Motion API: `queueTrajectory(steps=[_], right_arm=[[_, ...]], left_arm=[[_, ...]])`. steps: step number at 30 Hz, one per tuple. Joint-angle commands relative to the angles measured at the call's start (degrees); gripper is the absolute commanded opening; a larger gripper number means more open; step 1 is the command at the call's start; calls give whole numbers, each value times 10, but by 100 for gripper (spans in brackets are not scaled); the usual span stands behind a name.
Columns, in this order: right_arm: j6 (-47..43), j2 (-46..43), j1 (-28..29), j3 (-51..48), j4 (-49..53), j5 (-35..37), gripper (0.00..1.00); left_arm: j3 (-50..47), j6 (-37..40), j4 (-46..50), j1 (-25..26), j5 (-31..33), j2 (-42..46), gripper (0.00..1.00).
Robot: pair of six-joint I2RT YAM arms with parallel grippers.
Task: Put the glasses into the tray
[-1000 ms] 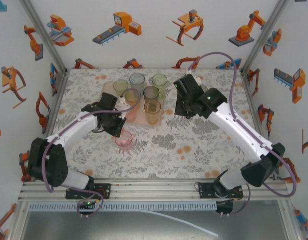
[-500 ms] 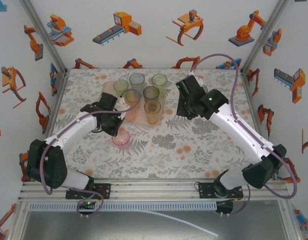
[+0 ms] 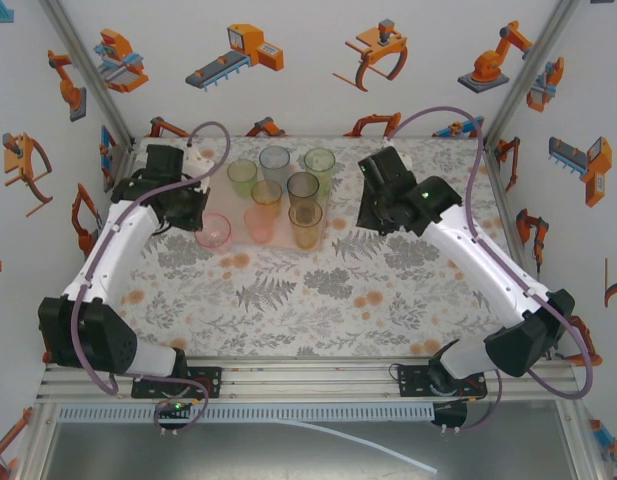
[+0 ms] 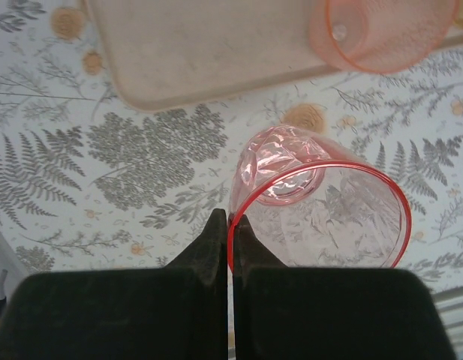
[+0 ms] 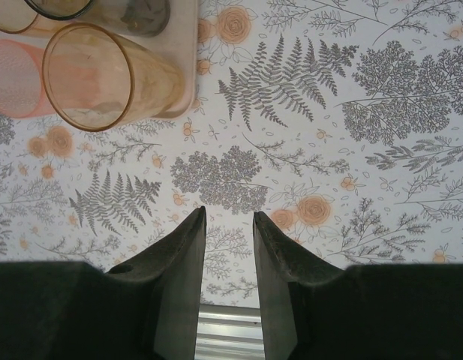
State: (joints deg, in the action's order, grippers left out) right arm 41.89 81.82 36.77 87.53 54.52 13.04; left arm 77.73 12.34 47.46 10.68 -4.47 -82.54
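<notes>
L arm [image 3: 118, 235] swung rear-left w/ pink glass [image 4: 321, 202], L hand [image 4: 229, 221] pinched shut on its rim, just beside tray [image 4: 201, 52]: transport step, next: shift over bare tray, lower, release; R hand [image 5: 227, 217] part-open, empty.

orange glass [image 4: 381, 34] cropped by top edge.

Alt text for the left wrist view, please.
The left jaws are shut on the rim of a pink tumbler over the fern-print tablecloth. Beyond it lies the pale pink tray, with an orange tumbler standing on it.
</notes>
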Motion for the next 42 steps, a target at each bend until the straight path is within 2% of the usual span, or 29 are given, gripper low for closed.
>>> queueTrajectory(steps=[1,8,19,28,34,39,42], right_arm=[[-8,-14,-7,-7,-7,-2,34],[-9,-21,-19,-14,-1,-5,34],[-13,-41,-46,-23,17,-5,34],[-22,-32,-72,-26,15,-22,36],[-25,-29,-80,-26,11,-27,36],[-30,-22,-91,-29,8,-33,38],[-38,-14,-102,-31,4,-37,39]], left_arm=[[47,-9,-21,-17,3,-55,0],[153,-37,-48,-22,9,-193,0],[256,-58,-63,-19,1,-328,0],[286,-59,-69,2,-8,-367,0],[297,-53,-68,19,11,-379,2],[301,-50,-62,21,20,-384,12],[302,-48,-59,21,25,-384,21]])
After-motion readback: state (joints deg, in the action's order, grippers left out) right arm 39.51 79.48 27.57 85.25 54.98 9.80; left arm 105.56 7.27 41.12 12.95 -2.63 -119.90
